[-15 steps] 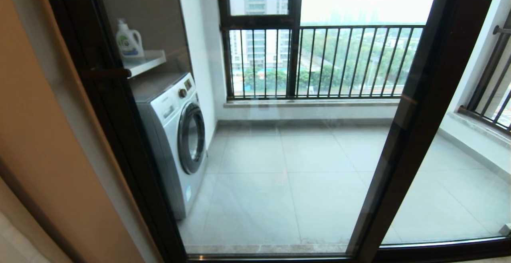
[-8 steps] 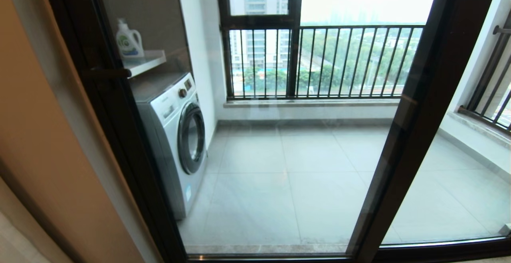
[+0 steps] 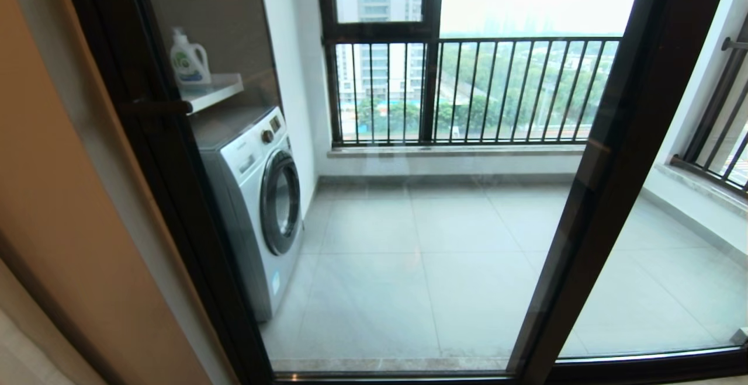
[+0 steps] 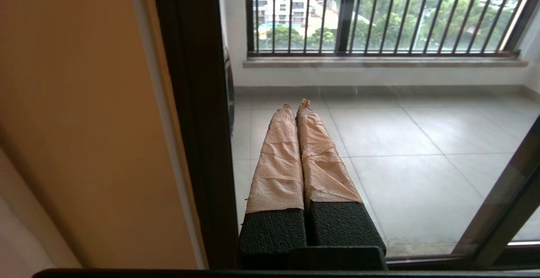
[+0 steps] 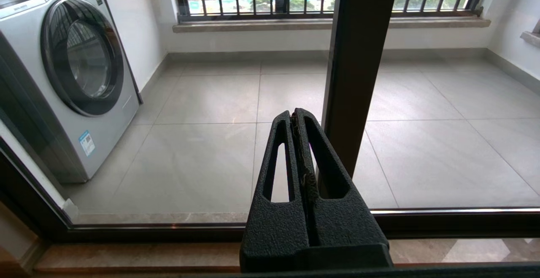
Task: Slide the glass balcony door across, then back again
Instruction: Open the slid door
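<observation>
The glass balcony door [image 3: 409, 245] fills the head view, a clear pane in a dark frame, and stands closed against the left jamb. A short dark handle [image 3: 153, 106] sticks out from its left upright [image 3: 169, 186]. No arm shows in the head view. In the left wrist view my left gripper [image 4: 296, 104] is shut and empty, its tape-wrapped fingers [image 4: 278, 160] just beside that upright [image 4: 198, 122] and apart from it. In the right wrist view my right gripper [image 5: 294, 112] is shut and empty, close to the dark upright [image 5: 358, 58] where the two panels meet.
Behind the glass stand a washing machine [image 3: 257, 198], a detergent bottle [image 3: 188, 61] on a shelf, and the barred window [image 3: 467, 90]. The second glass panel [image 3: 672, 256] is at the right. A beige wall [image 3: 58, 198] borders the left; the floor track [image 5: 126, 231] runs below.
</observation>
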`<state>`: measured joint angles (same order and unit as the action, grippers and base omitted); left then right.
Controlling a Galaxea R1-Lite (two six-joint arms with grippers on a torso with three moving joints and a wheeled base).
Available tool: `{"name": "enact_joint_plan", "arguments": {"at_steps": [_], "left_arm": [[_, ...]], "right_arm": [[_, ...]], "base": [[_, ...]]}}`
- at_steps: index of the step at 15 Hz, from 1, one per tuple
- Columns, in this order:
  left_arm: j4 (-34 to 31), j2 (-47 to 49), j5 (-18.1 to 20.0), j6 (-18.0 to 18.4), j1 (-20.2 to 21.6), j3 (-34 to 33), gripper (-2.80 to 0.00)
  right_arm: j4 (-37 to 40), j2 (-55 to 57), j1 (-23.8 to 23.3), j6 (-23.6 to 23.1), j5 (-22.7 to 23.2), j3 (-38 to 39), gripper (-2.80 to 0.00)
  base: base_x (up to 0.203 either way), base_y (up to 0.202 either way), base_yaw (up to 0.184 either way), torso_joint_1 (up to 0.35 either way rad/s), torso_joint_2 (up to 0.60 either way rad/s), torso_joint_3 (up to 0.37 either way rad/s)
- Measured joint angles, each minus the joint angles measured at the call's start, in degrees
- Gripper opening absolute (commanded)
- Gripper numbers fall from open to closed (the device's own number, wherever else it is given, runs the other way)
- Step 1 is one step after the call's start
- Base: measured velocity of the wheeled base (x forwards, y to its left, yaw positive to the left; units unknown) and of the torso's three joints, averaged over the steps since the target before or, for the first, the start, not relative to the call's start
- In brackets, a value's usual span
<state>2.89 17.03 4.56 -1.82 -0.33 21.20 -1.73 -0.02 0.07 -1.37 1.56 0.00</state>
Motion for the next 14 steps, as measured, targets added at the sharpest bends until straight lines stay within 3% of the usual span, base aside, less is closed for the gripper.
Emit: {"name": "enact_joint_plan", "arguments": {"at_steps": [10, 14], "left_arm": [[20.92, 41.91, 3.65, -1.56, -0.13, 22.2, -2.8], [23.21, 54.26, 3.82, -1.18, -0.05, 31.58, -2.8]], "right_arm": [[0.0, 0.0, 0.0, 0.05, -0.01, 0.0, -2.8], [0.0, 0.0, 0.0, 0.09, -0.02, 0.0, -2.8]], "base": [[0.0, 0.0, 0.0, 0.0, 0.0, 0.0], [0.0, 0.0, 0.0, 0.0, 0.0, 0.0]]}}
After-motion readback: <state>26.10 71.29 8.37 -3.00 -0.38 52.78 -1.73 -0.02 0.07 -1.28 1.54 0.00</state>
